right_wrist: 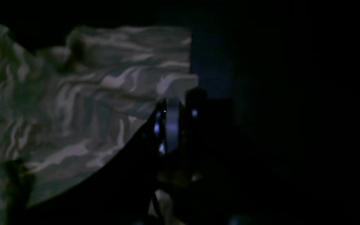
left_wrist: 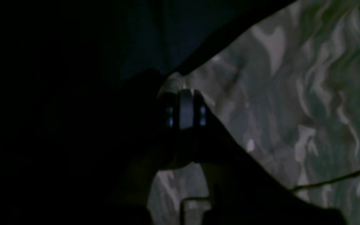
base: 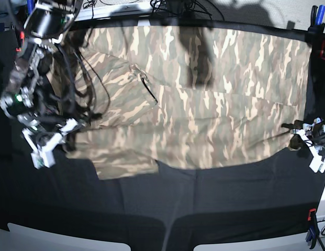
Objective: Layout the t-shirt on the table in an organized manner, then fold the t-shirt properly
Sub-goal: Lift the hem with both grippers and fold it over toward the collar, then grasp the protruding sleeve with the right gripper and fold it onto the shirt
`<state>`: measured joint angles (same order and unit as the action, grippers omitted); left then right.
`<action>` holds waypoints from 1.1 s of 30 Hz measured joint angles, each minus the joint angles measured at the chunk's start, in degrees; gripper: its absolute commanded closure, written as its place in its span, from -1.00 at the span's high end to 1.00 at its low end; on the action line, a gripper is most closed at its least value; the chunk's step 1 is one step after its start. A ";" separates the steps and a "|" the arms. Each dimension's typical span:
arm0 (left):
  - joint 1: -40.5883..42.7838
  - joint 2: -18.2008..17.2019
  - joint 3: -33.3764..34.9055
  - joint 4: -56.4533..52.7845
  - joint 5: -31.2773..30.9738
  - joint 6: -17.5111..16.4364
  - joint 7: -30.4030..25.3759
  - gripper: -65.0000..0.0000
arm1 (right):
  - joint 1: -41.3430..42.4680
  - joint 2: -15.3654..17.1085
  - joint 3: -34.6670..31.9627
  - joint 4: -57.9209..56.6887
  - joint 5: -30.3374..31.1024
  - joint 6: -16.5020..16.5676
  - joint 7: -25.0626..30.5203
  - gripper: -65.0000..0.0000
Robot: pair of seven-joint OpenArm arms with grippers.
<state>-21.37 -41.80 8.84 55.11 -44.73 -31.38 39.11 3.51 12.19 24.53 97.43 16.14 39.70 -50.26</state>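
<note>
Black-clothed table (base: 204, 209); camouflage t-shirt (base: 220, 104) spread flat across far half; clamps (base: 311, 217) at edges.

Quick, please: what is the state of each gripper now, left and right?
Left gripper: closed, pinching the edge of the t-shirt.
Right gripper: closed on the t-shirt's edge.

Camouflage t-shirt (base: 204, 104) spread wide, rumpled, across the black-clothed table (base: 204, 209)

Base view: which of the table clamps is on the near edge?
The clamp in the picture's lower-right corner, red-tipped with blue handles, on the table edge nearest the camera. The rest sit up at the far corners.
</note>
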 measured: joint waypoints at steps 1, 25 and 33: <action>1.11 0.04 -1.73 1.29 -0.04 0.04 0.17 -1.00 | -0.28 0.00 0.70 0.31 0.11 0.00 -0.07 -1.00; 22.82 0.04 -18.29 15.15 -3.13 0.68 7.13 -1.00 | -7.17 -0.11 2.47 0.83 0.00 0.00 -1.49 -1.00; 23.10 1.05 -18.29 15.15 -3.21 0.72 6.32 -1.00 | -7.34 -0.09 2.47 0.83 -0.07 0.00 -2.78 -0.12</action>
<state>1.74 -40.75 -9.45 70.26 -47.94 -30.65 45.43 -3.84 12.10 27.00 98.26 16.08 39.70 -53.04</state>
